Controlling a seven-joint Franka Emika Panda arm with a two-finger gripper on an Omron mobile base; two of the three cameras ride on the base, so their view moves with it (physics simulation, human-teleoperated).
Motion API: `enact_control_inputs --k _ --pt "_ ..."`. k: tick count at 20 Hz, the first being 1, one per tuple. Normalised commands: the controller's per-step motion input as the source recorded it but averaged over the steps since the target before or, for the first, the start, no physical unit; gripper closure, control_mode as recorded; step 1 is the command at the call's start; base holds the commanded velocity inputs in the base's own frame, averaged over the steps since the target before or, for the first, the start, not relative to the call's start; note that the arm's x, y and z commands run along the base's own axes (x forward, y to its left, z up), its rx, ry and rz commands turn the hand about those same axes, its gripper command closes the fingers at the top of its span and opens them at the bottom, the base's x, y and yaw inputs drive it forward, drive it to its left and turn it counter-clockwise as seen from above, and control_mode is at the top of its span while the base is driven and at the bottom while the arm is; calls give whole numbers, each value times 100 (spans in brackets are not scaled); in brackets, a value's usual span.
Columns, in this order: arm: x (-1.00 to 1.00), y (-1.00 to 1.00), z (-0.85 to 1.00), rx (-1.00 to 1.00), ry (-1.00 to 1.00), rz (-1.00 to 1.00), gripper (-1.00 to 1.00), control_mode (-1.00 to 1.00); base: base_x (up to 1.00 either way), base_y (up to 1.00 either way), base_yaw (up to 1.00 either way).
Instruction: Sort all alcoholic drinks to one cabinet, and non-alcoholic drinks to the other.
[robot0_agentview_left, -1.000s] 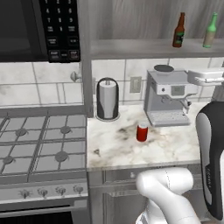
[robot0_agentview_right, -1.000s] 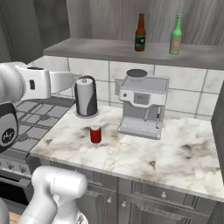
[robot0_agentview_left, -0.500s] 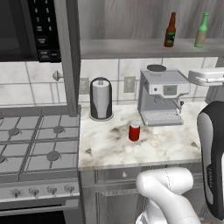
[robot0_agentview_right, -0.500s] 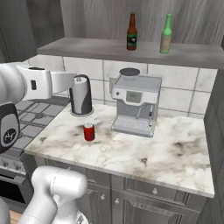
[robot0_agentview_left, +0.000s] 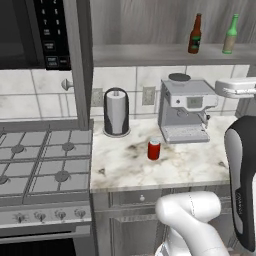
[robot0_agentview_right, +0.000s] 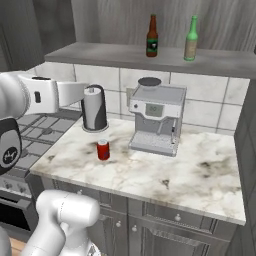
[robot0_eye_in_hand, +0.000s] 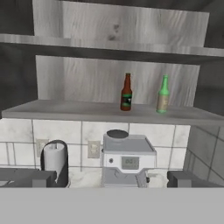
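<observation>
The marbled table carries a paper-towel holder near its back left corner, a coffee machine at the back edge toward the middle, and a red soda can standing upright in front of and between the two — apart from both. On the grey shelf floor of the open cabinet above stand two bottles, well apart — the brown bottle left of the green bottle, both upright.
</observation>
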Motion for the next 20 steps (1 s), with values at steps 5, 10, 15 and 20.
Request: enact_control_inputs --k 5,10,15,20 --pt "0 0 0 0 0 0 -100 100 -12 0 1" --pt "-8 1 -20 -1 7 2 -100 -100 -6 0 0" --pt "-9 9 -54 -1 11 10 -100 -100 0 0 0" --pt "-5 21 -59 -1 11 13 -100 -100 0 0 0"
